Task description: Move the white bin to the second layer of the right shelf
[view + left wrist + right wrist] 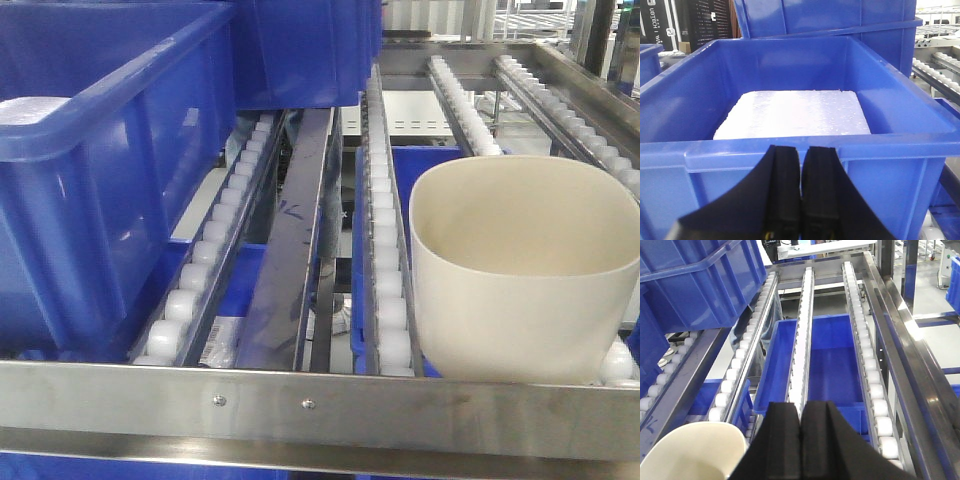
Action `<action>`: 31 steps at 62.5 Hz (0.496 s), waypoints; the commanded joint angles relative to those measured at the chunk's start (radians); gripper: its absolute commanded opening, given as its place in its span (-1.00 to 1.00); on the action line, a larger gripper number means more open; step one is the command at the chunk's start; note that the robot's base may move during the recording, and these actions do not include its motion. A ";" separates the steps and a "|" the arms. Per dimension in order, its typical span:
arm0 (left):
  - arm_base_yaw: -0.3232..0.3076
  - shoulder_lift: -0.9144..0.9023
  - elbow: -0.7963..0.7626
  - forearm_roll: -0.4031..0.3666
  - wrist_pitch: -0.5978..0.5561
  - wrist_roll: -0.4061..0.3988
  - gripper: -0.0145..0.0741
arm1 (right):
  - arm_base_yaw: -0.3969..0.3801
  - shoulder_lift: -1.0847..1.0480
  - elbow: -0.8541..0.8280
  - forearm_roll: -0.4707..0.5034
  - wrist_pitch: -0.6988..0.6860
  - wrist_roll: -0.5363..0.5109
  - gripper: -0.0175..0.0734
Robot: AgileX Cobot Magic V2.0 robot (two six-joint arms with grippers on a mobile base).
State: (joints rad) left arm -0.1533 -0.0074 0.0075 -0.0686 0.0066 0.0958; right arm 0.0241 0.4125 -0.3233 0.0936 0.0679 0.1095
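The cream-white bin (pixel 525 265) stands upright on the roller rails (pixel 385 250) of the steel rack level, just behind the riveted front bar (pixel 320 405). In the right wrist view its rim (pixel 692 450) shows at the lower left. My right gripper (pixel 801 412) is shut and empty, to the right of the bin and above the rails. My left gripper (pixel 801 155) is shut and empty, held in front of the near wall of a blue crate (pixel 790 150). Neither gripper shows in the front view.
A large blue crate (pixel 95 170) sits on the left rails, with another (pixel 305 50) behind it. The crate at my left gripper holds a white foam slab (pixel 795 115). A blue crate (pixel 825 357) lies on the level below the rails. A steel side rail (pixel 905 340) runs along the right.
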 commanded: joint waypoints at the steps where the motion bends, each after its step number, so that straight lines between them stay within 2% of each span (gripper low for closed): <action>1: -0.003 -0.013 0.033 -0.005 -0.087 -0.007 -0.48 | -0.005 0.002 -0.030 -0.001 -0.088 -0.003 -0.49; 13: -0.003 -0.013 0.033 -0.005 -0.087 -0.007 -0.48 | -0.005 0.000 -0.030 -0.002 -0.090 -0.003 -0.49; 21: -0.003 -0.013 0.033 -0.005 -0.087 -0.007 -0.48 | -0.011 -0.078 -0.019 -0.013 -0.003 -0.003 -0.49; 31: -0.003 -0.013 0.033 -0.005 -0.087 -0.007 -0.48 | -0.042 -0.230 0.077 -0.020 0.048 -0.003 -0.49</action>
State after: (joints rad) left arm -0.1533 -0.0074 0.0075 -0.0686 0.0066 0.0958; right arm 0.0000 0.2394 -0.2563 0.0858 0.1721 0.1095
